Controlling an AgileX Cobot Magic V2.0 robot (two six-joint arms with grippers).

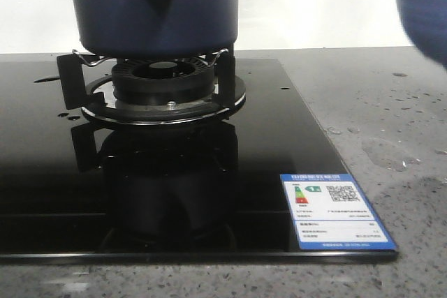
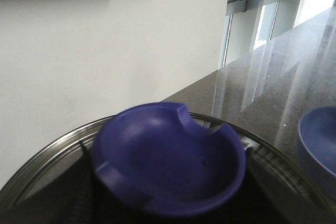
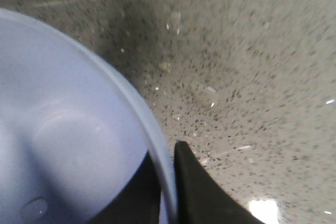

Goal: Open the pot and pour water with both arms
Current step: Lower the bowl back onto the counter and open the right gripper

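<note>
The right claw (image 3: 167,192) pinches the thin rim of a smooth periwinkle bowl (image 3: 63,145) between dark fingers, above the speckled grey counter (image 3: 252,51). The left claw is hidden; I cannot tell its state. Well apart, the matte navy pot (image 1: 154,8), straight-sided, sits on the burner (image 1: 162,85) of a glossy black hob (image 1: 209,193).

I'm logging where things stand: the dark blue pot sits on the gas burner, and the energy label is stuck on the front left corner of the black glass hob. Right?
Not quite. The pot does sit on the burner, but the energy label is on the front right corner of the black glass hob, not the left. The front view shows this.
</note>
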